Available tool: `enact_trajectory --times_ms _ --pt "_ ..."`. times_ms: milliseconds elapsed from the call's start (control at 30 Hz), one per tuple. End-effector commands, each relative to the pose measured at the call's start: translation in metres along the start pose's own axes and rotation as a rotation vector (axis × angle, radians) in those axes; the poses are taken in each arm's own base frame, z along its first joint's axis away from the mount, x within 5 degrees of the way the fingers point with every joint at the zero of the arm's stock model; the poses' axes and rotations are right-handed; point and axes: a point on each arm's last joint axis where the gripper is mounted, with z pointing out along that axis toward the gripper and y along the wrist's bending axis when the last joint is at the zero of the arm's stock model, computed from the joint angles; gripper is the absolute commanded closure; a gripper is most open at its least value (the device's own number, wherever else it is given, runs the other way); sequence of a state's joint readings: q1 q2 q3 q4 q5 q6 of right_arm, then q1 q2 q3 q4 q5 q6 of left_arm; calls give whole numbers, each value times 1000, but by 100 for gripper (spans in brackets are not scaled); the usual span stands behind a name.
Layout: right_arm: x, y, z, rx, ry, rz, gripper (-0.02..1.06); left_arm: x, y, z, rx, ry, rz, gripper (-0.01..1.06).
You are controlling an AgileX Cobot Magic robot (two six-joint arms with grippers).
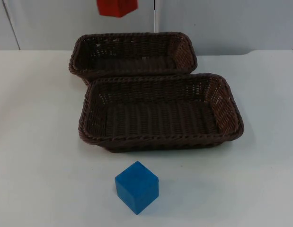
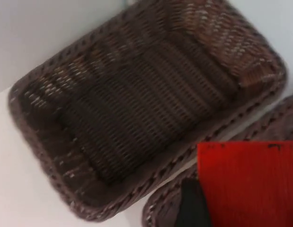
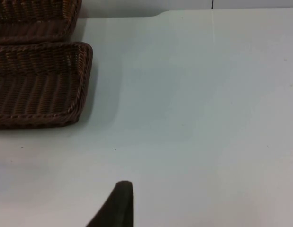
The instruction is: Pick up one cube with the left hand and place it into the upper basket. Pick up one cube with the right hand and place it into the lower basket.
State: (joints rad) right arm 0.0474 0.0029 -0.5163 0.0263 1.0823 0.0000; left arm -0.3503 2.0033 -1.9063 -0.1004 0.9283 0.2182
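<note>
The red cube [image 2: 248, 184] is pinched by the left claw [image 2: 193, 205] high over the upper basket [image 1: 132, 54]. The blue cube [image 1: 137, 187] sits on the white tabletop [image 1: 37, 142], near the lower basket [image 1: 160, 113]. The right claw [image 3: 115, 205] is held over bare tabletop; its grip cannot be told.

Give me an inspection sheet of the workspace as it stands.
Surface: white table, bare around the baskets.
Job's things: red cube held above the upper basket, which is empty; lower basket empty, touching the upper one; blue cube on the table in front of the lower basket.
Clutter: nothing seen.
Hands: left hand carries the red cube over the upper basket; right hand waits high over the table.
Cables: nothing seen.
Surroundings: grey wall behind the table.
</note>
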Motion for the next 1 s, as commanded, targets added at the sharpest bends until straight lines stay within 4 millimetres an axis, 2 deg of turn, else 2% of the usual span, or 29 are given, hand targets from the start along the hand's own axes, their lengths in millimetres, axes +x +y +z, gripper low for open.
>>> enact_trajectory --times_ms 0,133,333,500,667,800,867,967 --pt "0 0 0 2 -7 -5 -1 3 9 -6 -7 -46 -57 105" --pt "0 0 0 2 -7 -5 -1 14 25 5 -35 -69 -163 105" --pt "0 0 0 2 -7 -5 -1 15 29 15 -65 -150 -240 105" --pt "0 0 0 2 -7 -5 -1 12 30 16 -68 -196 -249 105" --pt "0 0 0 2 -7 -5 -1 11 32 26 -73 -226 -266 105" --pt "0 0 0 2 -7 -5 -1 15 34 50 -76 -222 -272 105" --pt "0 0 0 2 -7 -5 -1 16 35 55 -78 -226 -272 105" --pt "0 0 0 2 -7 -5 -1 19 37 76 -80 -232 -278 105"
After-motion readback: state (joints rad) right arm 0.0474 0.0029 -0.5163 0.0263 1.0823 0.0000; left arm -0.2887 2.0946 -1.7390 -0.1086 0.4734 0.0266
